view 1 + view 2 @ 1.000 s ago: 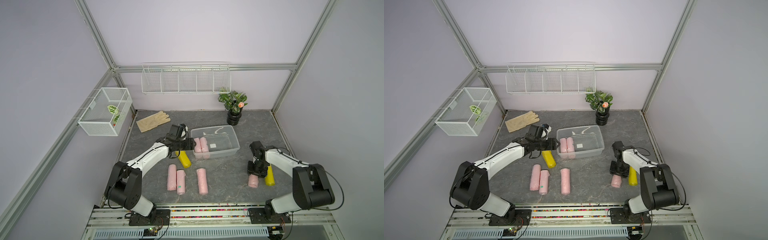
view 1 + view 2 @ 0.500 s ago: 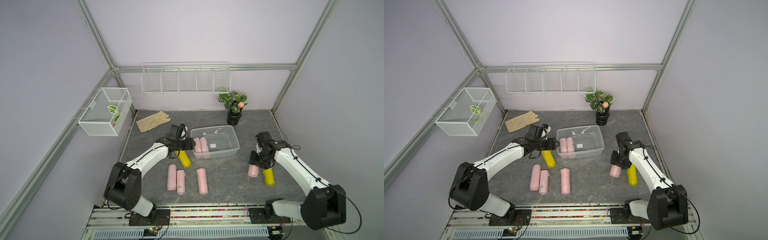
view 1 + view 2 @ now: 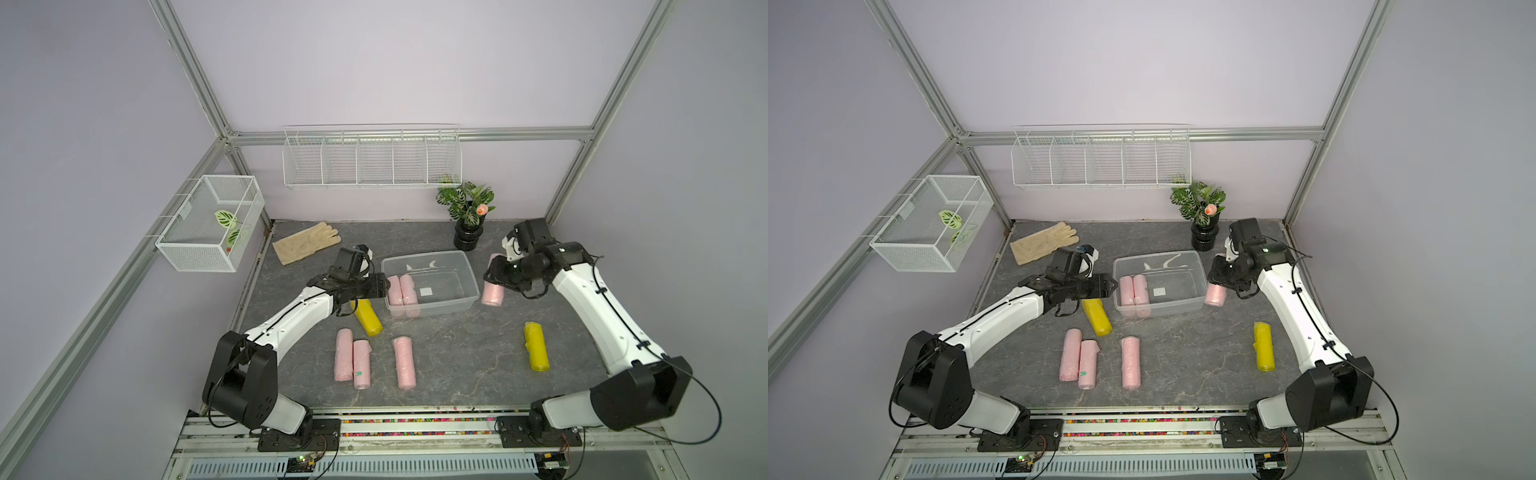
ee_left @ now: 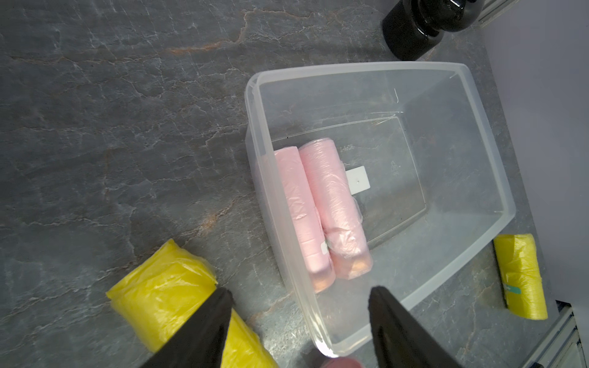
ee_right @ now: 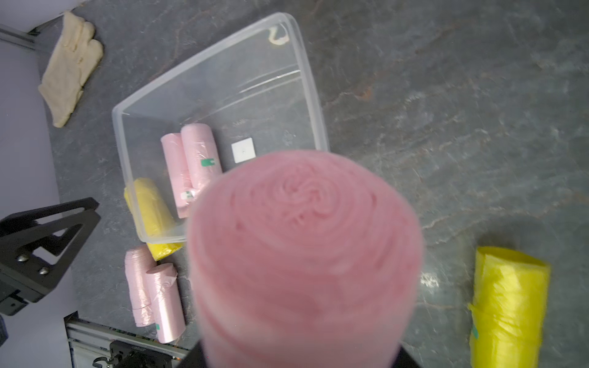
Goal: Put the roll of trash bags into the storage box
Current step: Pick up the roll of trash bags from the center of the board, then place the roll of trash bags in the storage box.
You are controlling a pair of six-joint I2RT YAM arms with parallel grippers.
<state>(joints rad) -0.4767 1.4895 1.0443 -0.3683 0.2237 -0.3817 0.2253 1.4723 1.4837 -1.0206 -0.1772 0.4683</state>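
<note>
Empty left hand (image 3: 380,285), jaws partly spread, straddles left wall of storage box (image 3: 430,254). Box sits on tabletop (image 3: 457,353), two pink rolls (image 3: 401,289) side by side at its left end. Further right, right hand (image 3: 496,276) clamps pink roll of trash bags (image 3: 493,293), roughly upright, just outside box's right wall.

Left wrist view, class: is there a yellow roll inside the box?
No: the box holds only two pink rolls, and the nearest yellow roll lies outside its wall.
</note>
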